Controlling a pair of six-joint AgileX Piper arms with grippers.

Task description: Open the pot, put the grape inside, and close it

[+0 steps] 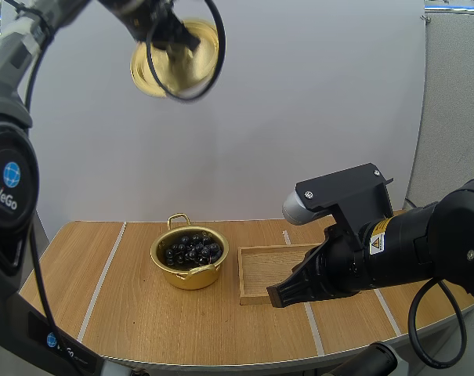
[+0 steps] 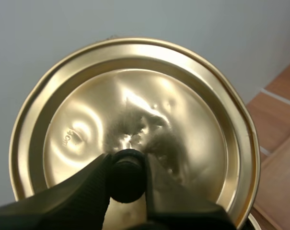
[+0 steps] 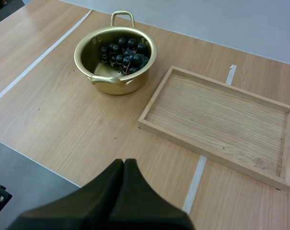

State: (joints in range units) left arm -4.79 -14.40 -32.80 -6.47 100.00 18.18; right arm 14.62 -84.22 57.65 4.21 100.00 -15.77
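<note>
My left gripper (image 2: 127, 163) is high up above the table. Its two black ribbed fingers are only a little way apart, and they pinch the small round black knob (image 2: 128, 181) tight between them. The knob sits in the middle of the round, shiny gold metal lid (image 2: 87, 124). The lid is smooth, with a raised ring near its edge and a few soft dents that catch the light.

The round gold metal pot (image 1: 186, 276) stands open on the light brown wooden table (image 1: 135, 313). It has a thin loop handle on its far side and one more on its near side. The bunch of dark, round, glossy grapes (image 1: 191, 248) lies inside the pot.

The flat wooden tray (image 3: 216, 120) is a rectangle with a low rim and wavy grain lines. It lies just beside the pot, not touching it.

My right gripper (image 3: 124, 165) hangs above the table by the near side of the tray. Its fingers are pressed together into one dark wedge and hold nothing.
</note>
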